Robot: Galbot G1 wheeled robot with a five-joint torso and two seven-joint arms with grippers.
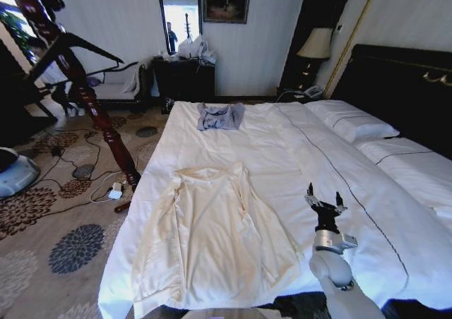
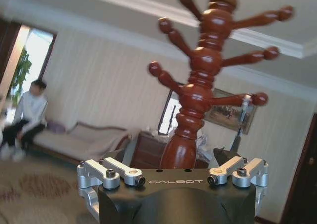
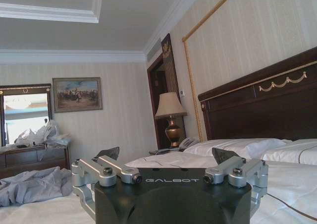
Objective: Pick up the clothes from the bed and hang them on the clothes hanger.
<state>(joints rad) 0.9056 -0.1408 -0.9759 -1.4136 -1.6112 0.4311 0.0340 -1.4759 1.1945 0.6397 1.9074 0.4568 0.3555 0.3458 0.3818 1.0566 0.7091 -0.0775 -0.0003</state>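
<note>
The clothes, a cream long-sleeved top, lie spread flat on the near left part of the bed, which has white sheets and a black headboard. My right gripper hovers open well above the sheet, to the right of the clothes and apart from them; its fingers hold nothing. A thin black clothes hanger hangs on the dark red coat stand left of the bed. My left gripper is open, facing up at that stand from close by.
A small grey-blue garment lies at the bed's far side, and white pillows lie by the headboard. Cables and a plug lie on the patterned carpet beside the stand's foot. A dark cabinet and a lamp stand along the far wall.
</note>
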